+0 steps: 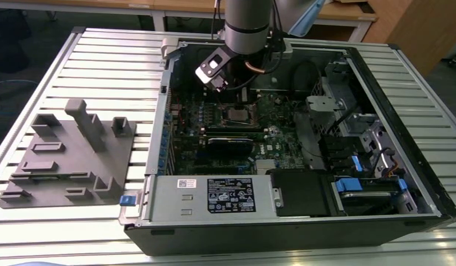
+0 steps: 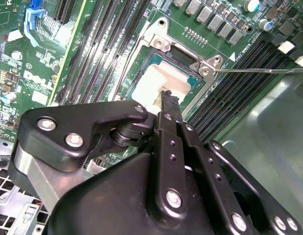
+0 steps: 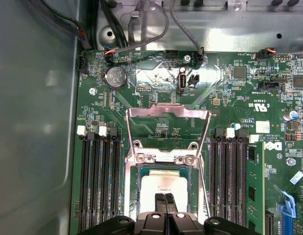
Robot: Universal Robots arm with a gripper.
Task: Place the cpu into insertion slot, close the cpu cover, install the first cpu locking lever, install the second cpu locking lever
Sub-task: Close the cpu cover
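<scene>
The cpu [image 3: 163, 182] is a pale square chip lying flat in the insertion slot [image 3: 132, 196], the silvery-rimmed socket on the green motherboard [image 3: 156, 129]. My gripper [image 3: 165, 198] is shut, its two thin tips pressed together just over the chip's top with nothing between them. In the second wrist view the gripper [image 2: 166, 97] hangs at the cpu [image 2: 153, 81] edge. The cpu cover [image 3: 168, 112], a thin silvery frame with a window, stands raised from the socket's hinge side. A thin wire lever [image 2: 259, 70] sticks out sideways. In the exterior view the gripper [image 1: 235, 100] hovers over the insertion slot [image 1: 239, 114].
The motherboard lies inside an open black computer case [image 1: 287, 233] on a slatted metal table. Long black memory slots [image 3: 95, 181] flank the socket on both sides. A grey fixture block [image 1: 65, 155] sits at the exterior view's left. Cables [image 3: 156, 19] run along the case wall.
</scene>
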